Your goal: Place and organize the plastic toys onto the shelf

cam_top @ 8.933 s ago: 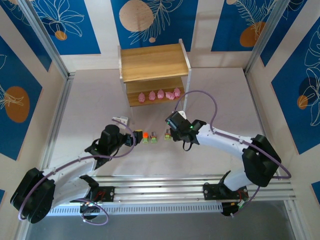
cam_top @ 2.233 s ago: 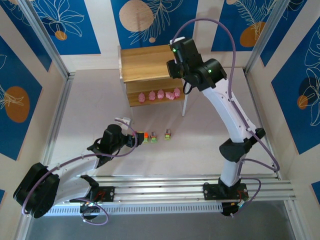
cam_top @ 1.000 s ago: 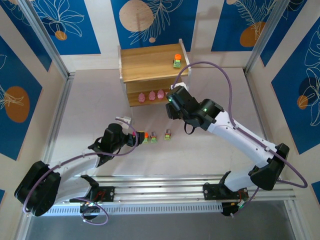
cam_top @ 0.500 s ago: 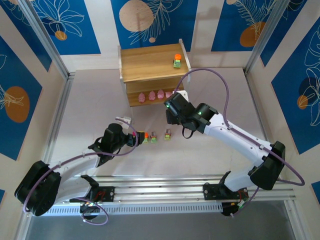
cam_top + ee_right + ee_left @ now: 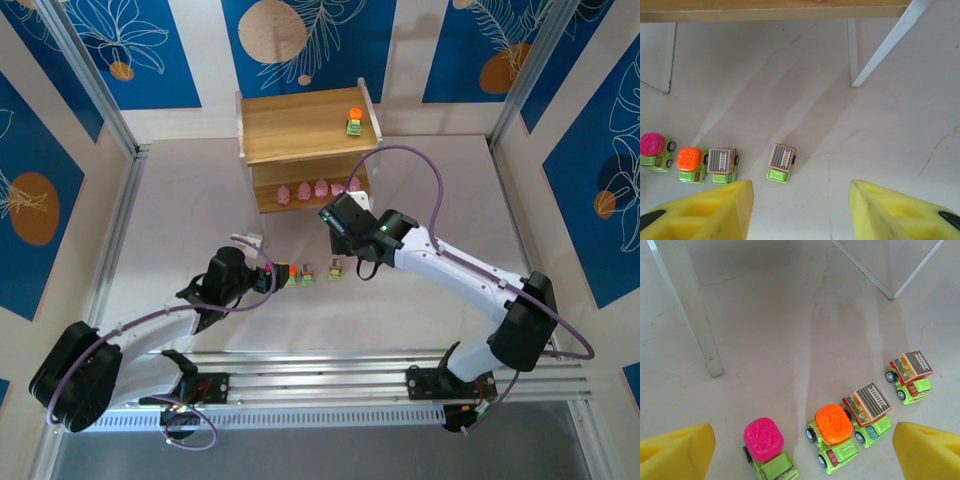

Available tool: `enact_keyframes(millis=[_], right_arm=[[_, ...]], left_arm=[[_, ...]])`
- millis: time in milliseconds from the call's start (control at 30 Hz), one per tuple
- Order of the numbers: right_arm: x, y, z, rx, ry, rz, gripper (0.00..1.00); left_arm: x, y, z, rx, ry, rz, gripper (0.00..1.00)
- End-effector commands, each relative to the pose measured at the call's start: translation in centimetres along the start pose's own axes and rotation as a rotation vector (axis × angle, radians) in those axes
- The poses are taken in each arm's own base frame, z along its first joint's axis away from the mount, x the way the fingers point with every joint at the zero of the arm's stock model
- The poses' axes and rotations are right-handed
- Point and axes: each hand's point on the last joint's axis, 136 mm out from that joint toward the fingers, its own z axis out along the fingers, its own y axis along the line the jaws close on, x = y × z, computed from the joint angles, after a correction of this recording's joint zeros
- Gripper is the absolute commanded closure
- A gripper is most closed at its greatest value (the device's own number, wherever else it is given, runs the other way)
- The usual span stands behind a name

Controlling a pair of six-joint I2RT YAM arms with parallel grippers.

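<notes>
At the far middle of the surface (image 5: pixel 190 210) stood the shelf (image 5: pixel 295 125). Its top board carried a single orange-topped toy (image 5: pixel 354 121) near the right end. On the lower board the pink figures (image 5: pixel 302 190) sat side by side in a row. The right end of that row was partly hidden behind the right arm, so their number could not be told.

Nearer, between the two arms, four small trucks stood in a line running left to right on the surface, well apart from the shelf. In the left wrist view they were, from the left: a pink-topped truck (image 5: pixel 765 445), an orange-topped truck (image 5: pixel 832 430), a grey-topped truck (image 5: pixel 869 407) pressed close against the orange one, and a second grey-topped truck (image 5: pixel 910 371) set a little apart at the right end.

The left pincer (image 5: pixel 800 452) hung low at the left end of this line. Its yellow fingertips (image 5: pixel 675 450) were spread wide and gripped nothing. The pink-topped and orange-topped trucks showed in the gap between them, touched by neither.

The right pincer (image 5: pixel 800 207) hovered above the surface between the shelf and the line of trucks, near the second grey-topped truck. Its yellow fingers (image 5: pixel 890 215) stood apart with bare surface between them, and it held nothing. In the right wrist view that truck lay just ahead of the left finger, and a white shelf leg (image 5: pixel 880 55) slanted beyond it on the right.
</notes>
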Motion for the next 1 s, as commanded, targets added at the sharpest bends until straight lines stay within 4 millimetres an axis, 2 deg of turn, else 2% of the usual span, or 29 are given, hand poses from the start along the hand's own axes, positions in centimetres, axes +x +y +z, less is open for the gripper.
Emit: enact_keyframes(millis=[0,533,967], right_arm=[[0.7,0.6,0.8,-0.010,0.023,0.020,0.49],[3.7,1.7,4.6,0.015,0.123,0.040,0.59],[5.8,2.7,7.4,0.032,0.192,0.038,0.61]], left_arm=[[-1.5,0.1,0.0,-0.005,-0.030,0.001,0.08],[-1.4,0.1,0.1,-0.004,-0.027,-0.003,0.08],[-1.4,0.0,0.1,0.000,-0.026,-0.003,0.08]])
